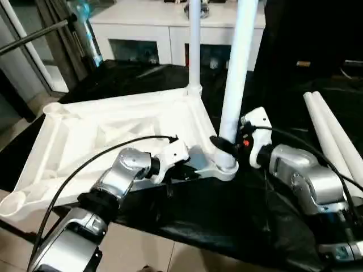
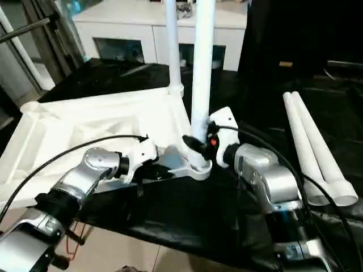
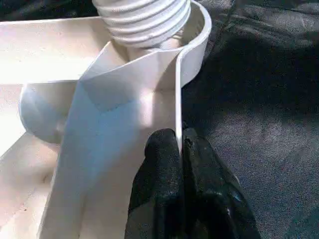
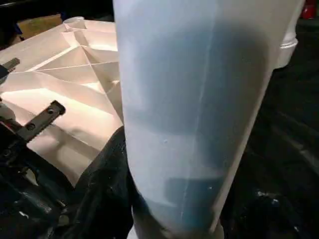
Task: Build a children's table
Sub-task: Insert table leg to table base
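While the white plastic rectangular tabletop [image 1: 113, 136] lies upside down on the black-draped work surface [image 1: 238, 215], ribbed underside up, the matter that counts is the near corner on the robot's right, where a long white tapered tube leg [image 1: 237, 79] stands upright in its rounded socket [image 1: 226, 168]. Its long axis runs straight up, out of the top of the head view, so any turning to seat it must go round that vertical line. The right gripper [image 1: 222, 145] is the nearer hand: its black fingers sit about the foot of this leg just above the socket, half spread to the tube's width, and from the wrist view the leg looks clasped between them. The left gripper [image 3: 180, 149] reaches in from the other side and is pinched nearly closed on the thin upright rim of the tabletop just beside that socket, which I judge steadies the piece. The leg's threaded end [image 3: 144, 20] shows in the socket, so it seems not yet screwed fully home. A second leg [image 1: 194, 45] already stands upright at the far corner behind. Two more white tube legs [image 1: 334, 141] lie side by side on the cloth well to the right, past the right arm.
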